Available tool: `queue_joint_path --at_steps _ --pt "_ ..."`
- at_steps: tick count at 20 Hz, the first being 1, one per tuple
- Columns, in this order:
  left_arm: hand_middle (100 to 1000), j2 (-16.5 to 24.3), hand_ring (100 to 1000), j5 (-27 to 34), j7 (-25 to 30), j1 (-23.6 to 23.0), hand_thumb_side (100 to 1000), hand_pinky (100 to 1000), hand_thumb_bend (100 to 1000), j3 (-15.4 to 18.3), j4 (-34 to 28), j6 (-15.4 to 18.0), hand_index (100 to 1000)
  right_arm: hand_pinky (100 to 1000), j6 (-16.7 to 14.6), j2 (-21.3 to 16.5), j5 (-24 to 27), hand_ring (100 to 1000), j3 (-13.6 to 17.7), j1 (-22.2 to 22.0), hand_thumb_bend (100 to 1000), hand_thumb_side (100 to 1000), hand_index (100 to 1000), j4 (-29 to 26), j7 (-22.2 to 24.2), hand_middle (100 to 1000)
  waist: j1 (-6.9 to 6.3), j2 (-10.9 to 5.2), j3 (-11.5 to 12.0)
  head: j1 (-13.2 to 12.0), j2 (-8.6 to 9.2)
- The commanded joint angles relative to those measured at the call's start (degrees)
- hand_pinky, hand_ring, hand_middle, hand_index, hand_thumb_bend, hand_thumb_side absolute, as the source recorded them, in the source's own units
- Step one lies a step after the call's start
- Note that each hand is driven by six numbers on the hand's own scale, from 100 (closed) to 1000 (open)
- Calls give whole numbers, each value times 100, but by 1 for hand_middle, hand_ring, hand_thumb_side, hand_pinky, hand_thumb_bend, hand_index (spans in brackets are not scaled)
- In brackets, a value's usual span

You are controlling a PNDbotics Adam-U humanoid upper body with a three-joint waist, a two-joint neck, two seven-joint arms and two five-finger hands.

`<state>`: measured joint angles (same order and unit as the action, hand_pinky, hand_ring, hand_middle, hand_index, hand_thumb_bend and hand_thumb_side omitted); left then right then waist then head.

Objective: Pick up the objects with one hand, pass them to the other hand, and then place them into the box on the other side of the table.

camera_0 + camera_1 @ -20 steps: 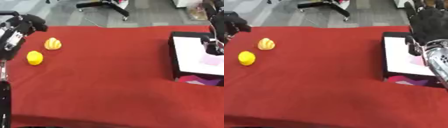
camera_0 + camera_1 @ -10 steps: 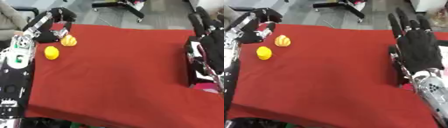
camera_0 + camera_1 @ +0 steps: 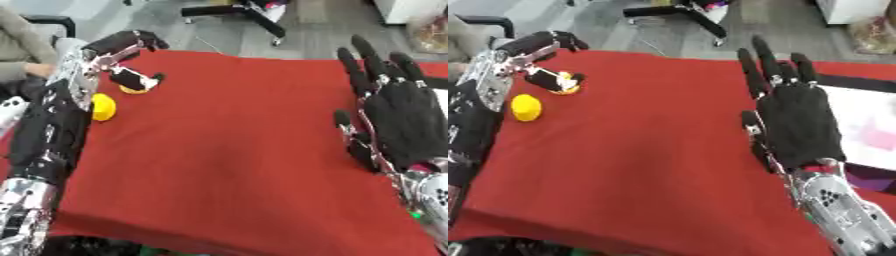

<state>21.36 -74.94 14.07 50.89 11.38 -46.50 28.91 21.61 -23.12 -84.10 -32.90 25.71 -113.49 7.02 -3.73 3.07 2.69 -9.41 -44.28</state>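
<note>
A small orange-yellow toy croissant and a yellow lemon-like fruit (image 3: 525,107) lie on the red table (image 3: 227,150) at the far left. My left hand (image 3: 96,60) hovers over the orange-yellow croissant. Its thumb (image 3: 136,80) lies against the croissant, while the fingers arch above it without closing. My right hand (image 3: 794,115) is raised over the table's right side, palm away, fingers straight and spread, holding nothing. The box (image 3: 843,81), dark-rimmed with a white floor, stands at the right edge, partly hidden by the right hand.
Something pink (image 3: 877,140) lies inside the box. The table's far edge runs just behind the left hand, with grey floor and a chair base (image 3: 241,10) beyond it. My left forearm (image 3: 48,145) covers the table's left edge.
The camera has tilted, shifting the whole view. My left hand has come down onto the orange-yellow croissant. My right hand has moved in front of the box, fingers straight.
</note>
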Motion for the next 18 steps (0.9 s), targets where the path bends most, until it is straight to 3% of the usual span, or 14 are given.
queue_joint_path --at_steps 1,4,8,13,18 --pt "802 167 789 -1245 -558 287 350 860 404 54 546 -346 910 909 -42 -27 20 729 20 97 339 100 1000 -110 14 1000 -1 -109 -16 33 16" --pt "804 193 791 -2014 -890 384 394 864 498 142 959 -674 914 913 -58 -41 25 727 28 100 334 100 1000 -110 70 1000 -11 -116 -33 77 16" --pt "799 347 792 -2568 -1180 416 411 868 538 212 1302 -930 910 913 -96 -59 27 726 45 113 343 100 1000 -110 88 1000 -24 -126 -52 136 16" --pt "787 643 789 -2567 -1067 362 410 867 504 268 1585 -944 901 911 -94 -86 37 724 61 106 340 100 1000 -110 100 1000 -41 -146 -45 178 16" --pt "761 895 773 -2210 -666 272 386 855 408 341 1720 -867 876 909 -93 -106 46 723 76 89 338 100 1000 -110 109 1000 -43 -164 -24 157 16"
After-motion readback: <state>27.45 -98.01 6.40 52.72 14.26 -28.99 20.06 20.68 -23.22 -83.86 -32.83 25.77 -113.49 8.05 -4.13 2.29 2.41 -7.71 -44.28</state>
